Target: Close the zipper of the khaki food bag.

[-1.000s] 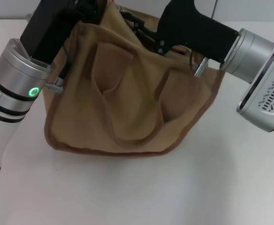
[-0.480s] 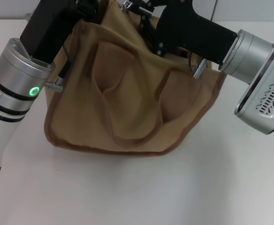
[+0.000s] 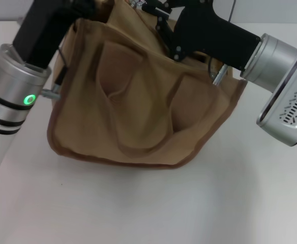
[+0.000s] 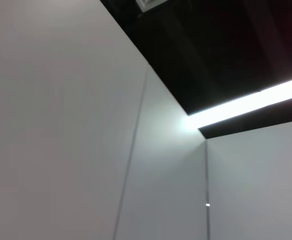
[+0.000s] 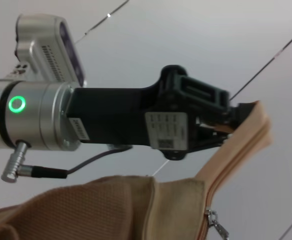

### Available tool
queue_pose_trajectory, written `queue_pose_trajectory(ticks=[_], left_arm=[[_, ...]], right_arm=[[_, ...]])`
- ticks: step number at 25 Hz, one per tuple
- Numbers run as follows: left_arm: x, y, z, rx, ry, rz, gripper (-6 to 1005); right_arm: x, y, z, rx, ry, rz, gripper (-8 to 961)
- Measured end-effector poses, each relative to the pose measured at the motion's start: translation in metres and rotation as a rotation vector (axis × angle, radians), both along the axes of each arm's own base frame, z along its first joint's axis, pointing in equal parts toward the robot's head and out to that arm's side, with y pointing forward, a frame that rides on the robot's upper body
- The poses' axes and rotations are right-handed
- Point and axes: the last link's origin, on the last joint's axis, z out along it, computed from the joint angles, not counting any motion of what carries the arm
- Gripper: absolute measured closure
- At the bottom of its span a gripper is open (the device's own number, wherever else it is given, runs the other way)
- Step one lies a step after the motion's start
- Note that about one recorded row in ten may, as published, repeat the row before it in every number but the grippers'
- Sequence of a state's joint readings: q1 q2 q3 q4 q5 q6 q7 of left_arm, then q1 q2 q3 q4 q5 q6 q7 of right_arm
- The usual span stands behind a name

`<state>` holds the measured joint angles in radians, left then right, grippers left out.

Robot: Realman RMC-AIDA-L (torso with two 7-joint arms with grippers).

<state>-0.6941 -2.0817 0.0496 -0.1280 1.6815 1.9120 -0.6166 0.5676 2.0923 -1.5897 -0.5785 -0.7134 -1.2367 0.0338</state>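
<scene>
On the white table, seen from the head, the khaki food bag is shown lifted at its top edge by both arms. Compared with a second ago, the left arm has been shifted outward and the right gripper has been carried further along the bag's top toward the left one; its fingers are now clenched. From the left wrist, only wall and a ceiling light are shown. From the right wrist, the left gripper is seen clenched on the bag's upturned end, with the zipper pull hanging below those fingers.
</scene>
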Motion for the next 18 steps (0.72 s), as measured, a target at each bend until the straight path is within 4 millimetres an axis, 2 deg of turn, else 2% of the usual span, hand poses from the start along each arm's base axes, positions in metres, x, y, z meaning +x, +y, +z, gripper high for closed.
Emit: queue_pose_trajectory(ticks=[7, 18], left_arm=[[-0.03, 0.001, 0.008, 0.041, -0.016, 0.163, 914], [-0.069, -0.016, 0.022, 0.116, -0.049, 0.318, 912]], right_arm=[[0.015, -0.005, 0.001, 0.005, 0.002, -0.044, 952], [0.041, -0.013, 0.008, 0.025, 0.02, -0.134, 952]])
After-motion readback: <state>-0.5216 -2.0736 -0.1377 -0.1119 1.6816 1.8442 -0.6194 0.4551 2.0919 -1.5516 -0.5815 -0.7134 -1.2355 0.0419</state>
